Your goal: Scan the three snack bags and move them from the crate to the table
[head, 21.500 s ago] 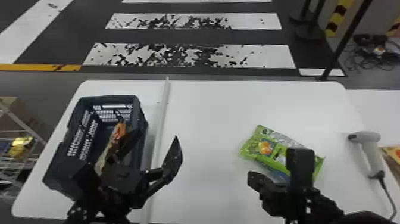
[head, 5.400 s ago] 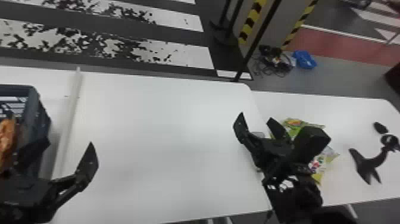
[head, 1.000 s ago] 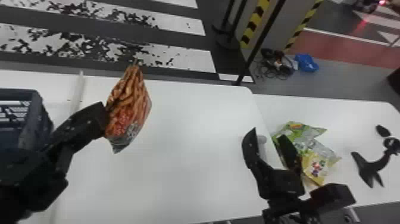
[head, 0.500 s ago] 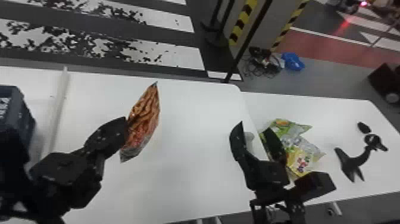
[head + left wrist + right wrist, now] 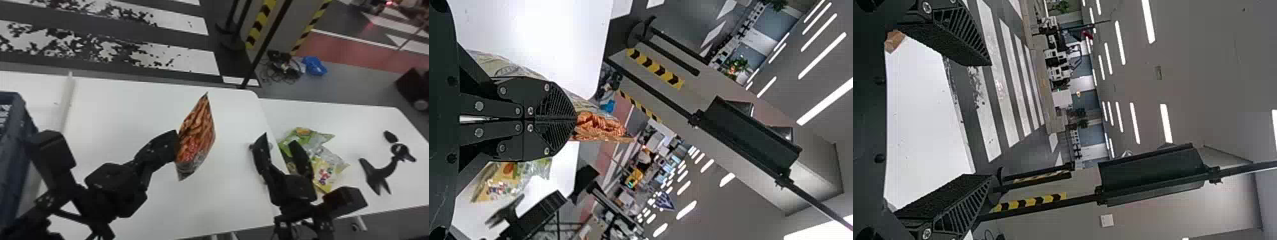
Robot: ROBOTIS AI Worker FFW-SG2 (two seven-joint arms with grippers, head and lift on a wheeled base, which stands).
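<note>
In the head view my left gripper (image 5: 176, 145) is shut on the orange-brown snack bag (image 5: 198, 137), held over the middle of the white table (image 5: 127, 105). The left wrist view has the left gripper (image 5: 576, 120) closed, with the orange bag (image 5: 601, 128) beyond its tips. My right gripper (image 5: 277, 140) stands open at the table's right edge, nothing between its fingers; the right wrist view has the right gripper (image 5: 988, 120) with fingers wide apart. Behind it, on the second table, lie a green snack bag (image 5: 301, 140) and a yellow snack bag (image 5: 325, 172), touching each other.
The dark blue crate (image 5: 19, 127) stands at the far left, partly cut off. A pale rail (image 5: 68, 102) crosses the table beside it. A black stand (image 5: 380, 172) sits on the second table (image 5: 351, 118), right of the bags. A black post (image 5: 265, 44) rises behind the tables.
The left gripper has carried the orange bag to the right, from near the crate toward the table's middle. Earlier the bag lay in the crate. My right gripper has barely moved over the last second.
</note>
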